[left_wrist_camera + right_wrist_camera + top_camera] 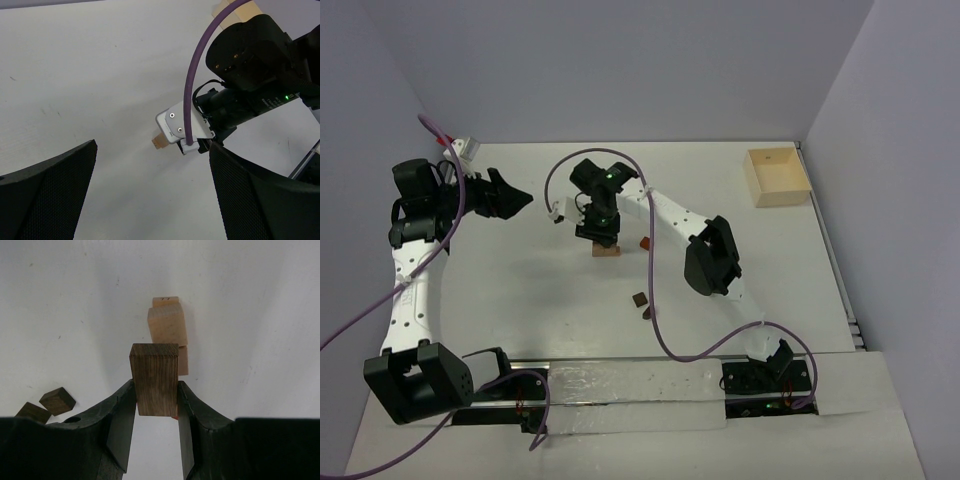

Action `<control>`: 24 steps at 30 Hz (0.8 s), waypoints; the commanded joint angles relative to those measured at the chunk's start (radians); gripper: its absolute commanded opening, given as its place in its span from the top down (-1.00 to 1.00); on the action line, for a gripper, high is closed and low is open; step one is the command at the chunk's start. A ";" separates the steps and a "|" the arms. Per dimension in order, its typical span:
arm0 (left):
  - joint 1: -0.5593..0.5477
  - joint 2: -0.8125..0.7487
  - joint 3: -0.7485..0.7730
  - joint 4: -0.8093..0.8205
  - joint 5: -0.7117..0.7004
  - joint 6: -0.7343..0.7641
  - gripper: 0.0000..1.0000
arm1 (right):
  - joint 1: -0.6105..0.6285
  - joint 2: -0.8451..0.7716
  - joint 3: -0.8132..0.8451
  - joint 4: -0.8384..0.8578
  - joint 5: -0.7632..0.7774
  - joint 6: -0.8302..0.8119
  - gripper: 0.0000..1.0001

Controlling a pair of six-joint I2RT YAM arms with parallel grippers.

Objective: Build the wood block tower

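I have the right gripper point(155, 390) pinching a dark brown rectangular wooden block point(154, 371) by its two long sides. That leaves its upper end free of the jaws, so it can be set down flat without the fingers fouling what is underneath.

The start of the wood block tower point(167, 326), a small stack of light tan wooden pieces, stands just beyond the held block at the centre of the right wrist view. In the overhead view it sits mid-frame on the white table point(520, 300), right below the wrist. I judge the block is lined up for placing on top, though I cannot tell how high it hangs above the stack.

Two loose small dark brown wooden cubes point(57, 401) wait at the lower left, kept apart from the stack as later pieces.

The left gripper point(518, 200), at the left of the overhead frame, is spread wide and holds nothing, parked clear of the work.
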 commanded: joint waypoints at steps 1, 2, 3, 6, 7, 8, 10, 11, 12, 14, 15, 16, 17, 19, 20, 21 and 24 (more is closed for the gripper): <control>0.006 -0.030 0.000 0.048 0.050 -0.005 -0.98 | 0.008 0.007 0.068 0.052 0.012 -0.014 1.00; 0.007 -0.030 -0.001 0.048 0.051 -0.005 -0.99 | 0.010 0.011 0.074 0.049 0.011 -0.018 1.00; 0.007 -0.031 -0.002 0.048 0.052 -0.005 -0.98 | 0.012 0.016 0.077 0.045 0.013 -0.023 1.00; 0.007 -0.030 -0.002 0.050 0.054 -0.007 -0.98 | 0.024 0.029 0.074 0.041 0.041 -0.041 1.00; 0.007 -0.030 -0.002 0.051 0.052 -0.007 -0.99 | 0.024 0.031 0.074 0.042 0.043 -0.043 1.00; 0.008 -0.030 -0.002 0.052 0.051 -0.008 -0.99 | 0.026 0.035 0.074 0.042 0.041 -0.045 1.00; 0.012 -0.030 -0.002 0.053 0.052 -0.008 -0.99 | 0.029 0.040 0.077 0.034 0.040 -0.053 1.00; 0.012 -0.030 -0.002 0.053 0.055 -0.008 -0.99 | 0.029 0.044 0.079 0.029 0.042 -0.058 1.00; 0.013 -0.030 -0.003 0.053 0.058 -0.010 -0.99 | 0.030 0.049 0.079 0.026 0.043 -0.061 1.00; 0.014 -0.030 -0.004 0.056 0.062 -0.012 -0.99 | 0.032 0.053 0.076 0.026 0.048 -0.066 1.00; 0.015 -0.029 -0.005 0.057 0.065 -0.013 -0.99 | 0.032 0.054 0.071 0.026 0.053 -0.069 1.00; 0.015 -0.029 -0.005 0.059 0.066 -0.014 -0.99 | 0.032 0.054 0.069 0.027 0.054 -0.070 1.00; 0.016 -0.028 -0.006 0.059 0.068 -0.014 -0.99 | 0.032 0.056 0.069 0.023 0.056 -0.073 1.00; 0.015 -0.027 -0.007 0.060 0.071 -0.013 -0.98 | 0.032 0.062 0.074 0.017 0.059 -0.078 1.00; 0.015 -0.028 -0.008 0.059 0.073 -0.012 -0.99 | 0.032 0.067 0.078 0.014 0.062 -0.078 1.00; 0.015 -0.029 -0.008 0.060 0.075 -0.011 -0.99 | 0.030 0.069 0.078 0.013 0.066 -0.078 1.00; 0.016 -0.029 -0.010 0.059 0.076 -0.009 -0.98 | 0.032 0.075 0.080 0.010 0.075 -0.081 1.00</control>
